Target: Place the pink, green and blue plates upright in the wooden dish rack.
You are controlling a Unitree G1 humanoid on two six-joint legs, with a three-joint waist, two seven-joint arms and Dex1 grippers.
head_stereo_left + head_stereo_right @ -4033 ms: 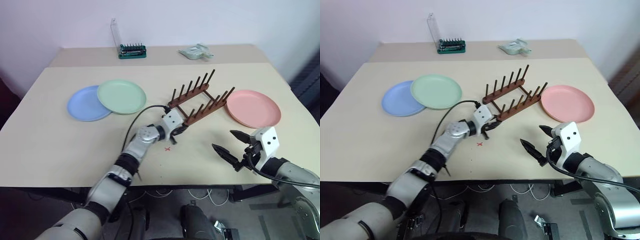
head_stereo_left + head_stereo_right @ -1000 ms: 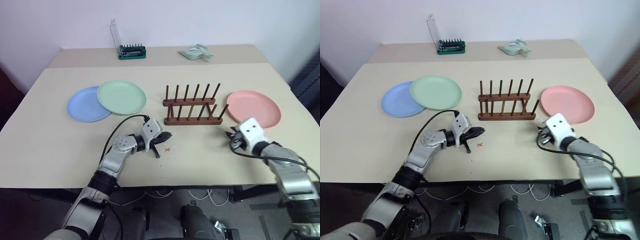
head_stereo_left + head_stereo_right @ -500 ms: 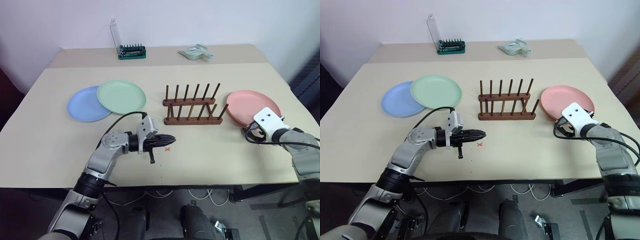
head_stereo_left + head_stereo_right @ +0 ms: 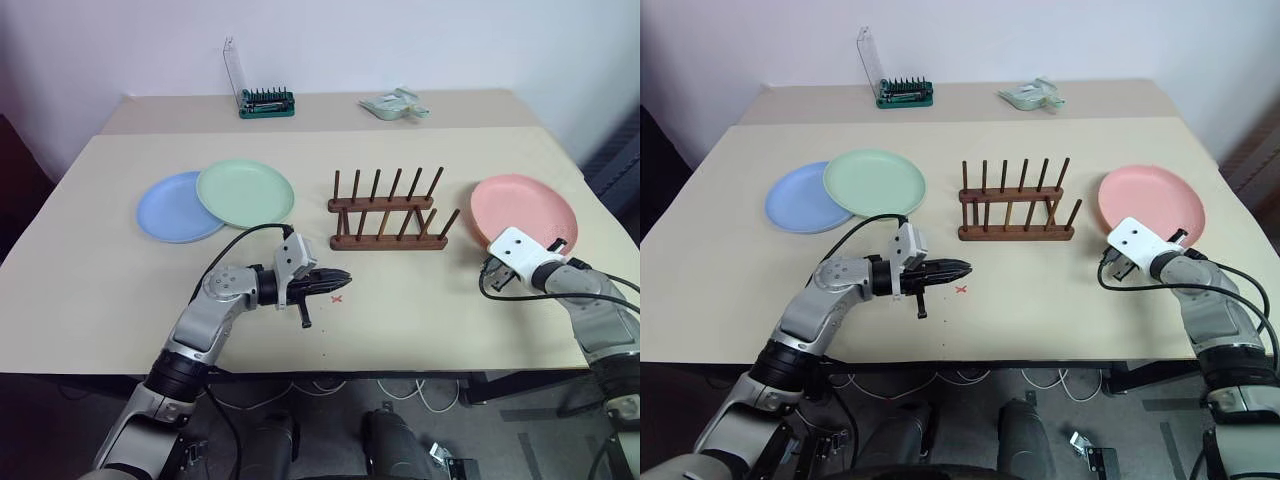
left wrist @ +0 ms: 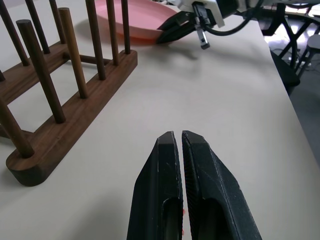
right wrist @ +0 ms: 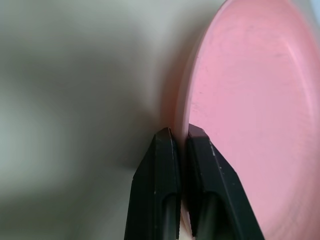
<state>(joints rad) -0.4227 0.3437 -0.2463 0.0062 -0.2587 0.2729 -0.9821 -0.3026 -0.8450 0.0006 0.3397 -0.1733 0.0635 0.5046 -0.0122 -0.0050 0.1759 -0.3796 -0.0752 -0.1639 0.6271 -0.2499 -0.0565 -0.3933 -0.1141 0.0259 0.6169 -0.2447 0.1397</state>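
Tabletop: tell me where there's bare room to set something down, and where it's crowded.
Bare patches: between the green plate and the wooden dish rack; the front strip between the left gripper and the right gripper; the near left corner in front of the blue plate. Crowded: the right edge, where the right gripper pinches the pink plate.

Even, bright indoor light falls from above. Soft shadows lie under the wooden dish rack (image 4: 386,212) and beneath the left gripper (image 4: 343,277). The background ahead of the right gripper (image 6: 180,136) blurs.
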